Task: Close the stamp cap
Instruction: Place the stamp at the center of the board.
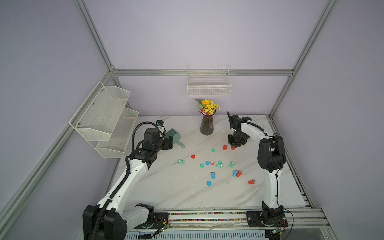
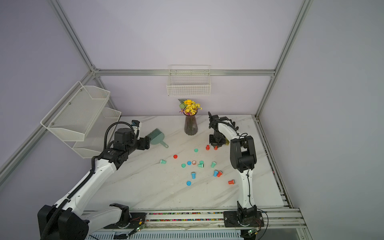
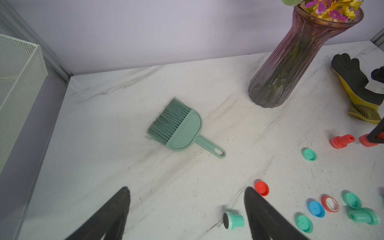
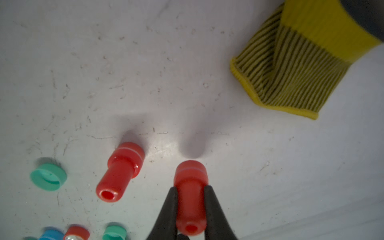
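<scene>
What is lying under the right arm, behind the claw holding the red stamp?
A black-and-yellow work glove lies on the table; its ribbed yellow cuff shows clearly. The right arm covers part of its palm; in both top views it hides most of the glove.

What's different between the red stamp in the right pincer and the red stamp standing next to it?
The gripped red stamp is clamped by its handle in the right pincer; the free red stamp is touched by nothing. The gripped red stamp sits nearer the yellow glove; the free red stamp sits nearer a green cap. Both are red, the same shape, with the wide end toward the table.
</scene>
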Controlling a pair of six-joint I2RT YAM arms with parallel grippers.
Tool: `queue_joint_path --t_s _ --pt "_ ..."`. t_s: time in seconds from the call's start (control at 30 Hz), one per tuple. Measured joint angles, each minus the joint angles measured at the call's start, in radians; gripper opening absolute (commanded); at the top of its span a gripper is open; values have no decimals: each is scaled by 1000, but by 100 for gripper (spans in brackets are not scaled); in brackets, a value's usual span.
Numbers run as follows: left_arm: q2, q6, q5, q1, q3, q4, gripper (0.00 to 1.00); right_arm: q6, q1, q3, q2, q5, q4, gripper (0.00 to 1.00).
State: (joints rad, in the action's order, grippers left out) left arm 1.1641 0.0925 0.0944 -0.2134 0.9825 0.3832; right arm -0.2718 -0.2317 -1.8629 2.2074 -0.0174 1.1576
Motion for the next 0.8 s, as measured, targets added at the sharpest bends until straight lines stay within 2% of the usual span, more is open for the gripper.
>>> queue_joint_path --t_s 0.13,0.37,0.5,0.8 --pt "2 0 0 0 0 0 85 5 0 -40 32 -1 7 14" --pt "3 0 -1 0 0 0 85 10 -1 -1 33 18 13 18" --pt "3 0 0 0 0 1 85 14 -5 0 36 22 13 26" --pt "3 0 0 0 1 2 85 16 -10 -1 39 23 6 26"
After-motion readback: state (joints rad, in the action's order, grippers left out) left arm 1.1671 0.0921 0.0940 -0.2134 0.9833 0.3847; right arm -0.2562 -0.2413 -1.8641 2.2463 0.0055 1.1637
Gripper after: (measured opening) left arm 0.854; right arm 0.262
